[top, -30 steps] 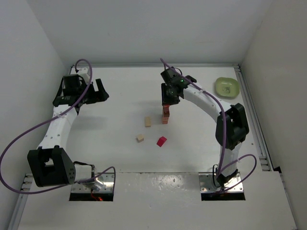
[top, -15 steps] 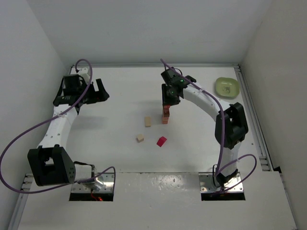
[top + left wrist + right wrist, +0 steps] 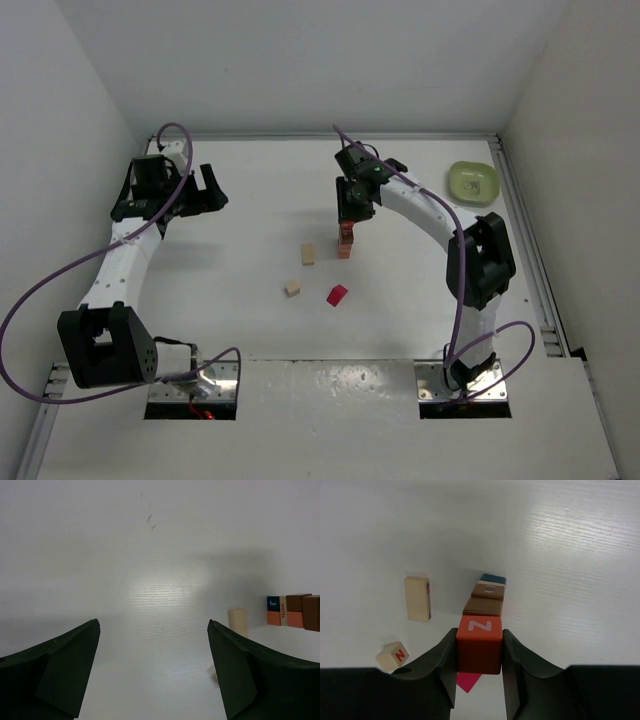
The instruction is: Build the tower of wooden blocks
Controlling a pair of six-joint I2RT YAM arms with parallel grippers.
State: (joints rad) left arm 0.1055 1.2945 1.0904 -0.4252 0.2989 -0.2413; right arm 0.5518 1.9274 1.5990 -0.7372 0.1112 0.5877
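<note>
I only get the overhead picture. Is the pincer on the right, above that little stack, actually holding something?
Observer: Yes. Its wrist camera shows the right pincer shut on an orange-red block with a white letter.
Operator: What's in the tower underneath?
Observer: Two brown blocks above a blue block.
Operator: And the loose pale cube?
Observer: It bears a red N.

white table (image 3: 250, 200), plain white walls (image 3: 300, 60)
</note>
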